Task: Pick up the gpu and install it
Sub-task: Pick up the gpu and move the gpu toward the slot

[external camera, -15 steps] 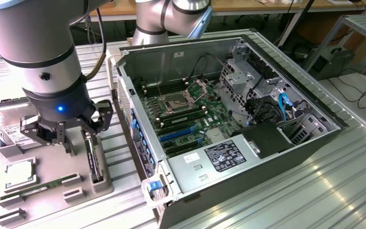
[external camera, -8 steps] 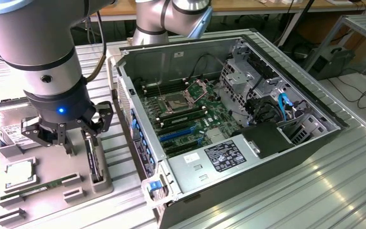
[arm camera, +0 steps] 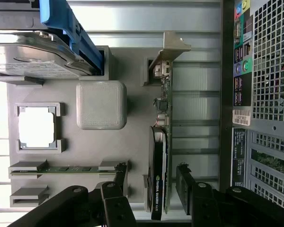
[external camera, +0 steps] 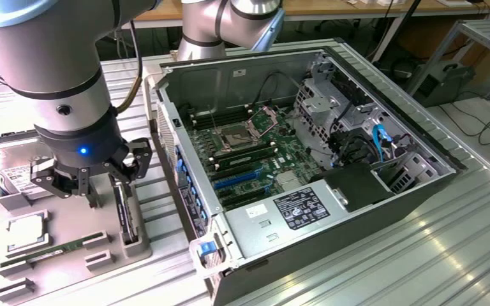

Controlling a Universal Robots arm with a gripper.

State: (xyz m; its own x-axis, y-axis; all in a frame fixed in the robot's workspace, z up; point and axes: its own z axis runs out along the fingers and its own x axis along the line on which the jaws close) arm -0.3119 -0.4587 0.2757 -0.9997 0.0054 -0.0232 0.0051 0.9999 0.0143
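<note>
- Jaws on the gripper are spread most of the way, nothing in them.
- The gpu stands on its long edge in a slot of the grey holder tray, right along the tray's edge that faces the open PC case.
- The bit that matters: in the wrist view the card's fan end sits in the gap between the two fingers. There's one finger off each flat face, and neither is touching as far as I can see.
- Its long axis runs straight away from the jaws toward the pale bracket, parallel to that tray edge, so I'd say the fingers are squared up across the thin way.
- From the exterior view the gripper hangs close over the card. I can't tell how much height is left.
- The memory stick is the nearest neighbour, on the inner side of the tray.
</note>
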